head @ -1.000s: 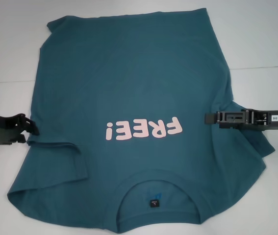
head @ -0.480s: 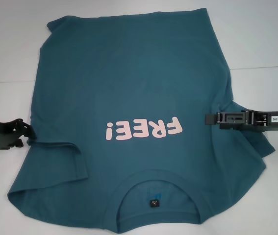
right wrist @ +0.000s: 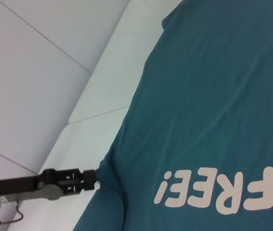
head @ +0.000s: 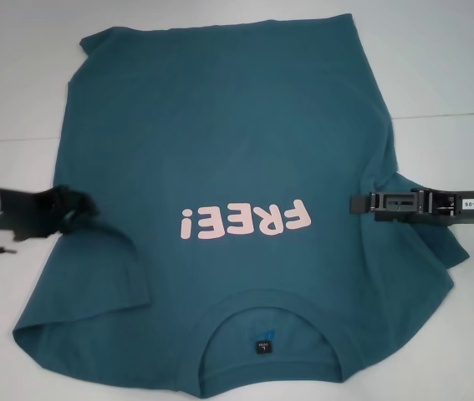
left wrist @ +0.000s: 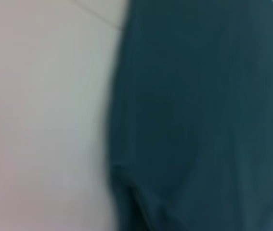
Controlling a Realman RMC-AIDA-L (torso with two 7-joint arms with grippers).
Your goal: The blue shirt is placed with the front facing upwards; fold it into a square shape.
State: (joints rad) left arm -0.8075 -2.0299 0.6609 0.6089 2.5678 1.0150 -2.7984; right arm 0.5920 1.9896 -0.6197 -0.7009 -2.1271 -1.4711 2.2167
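The blue shirt [head: 228,209] lies flat on my white desk [head: 437,67], collar near me. My left pincer [head: 82,205] sits on its left edge, my right pincer [head: 355,203] on its right edge. I cannot tell if either is clamped.

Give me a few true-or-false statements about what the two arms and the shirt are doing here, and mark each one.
1. The blue shirt lies with its pink lettering facing up. True.
2. The collar is on the side far from the robot. False: it is on the near side.
3. The left gripper is over the shirt's left edge, near the sleeve. True.
4. The right gripper is parked off the shirt. False: it is at the shirt's right side, over the cloth.
5. The shirt is already folded into a square. False: it is spread out.
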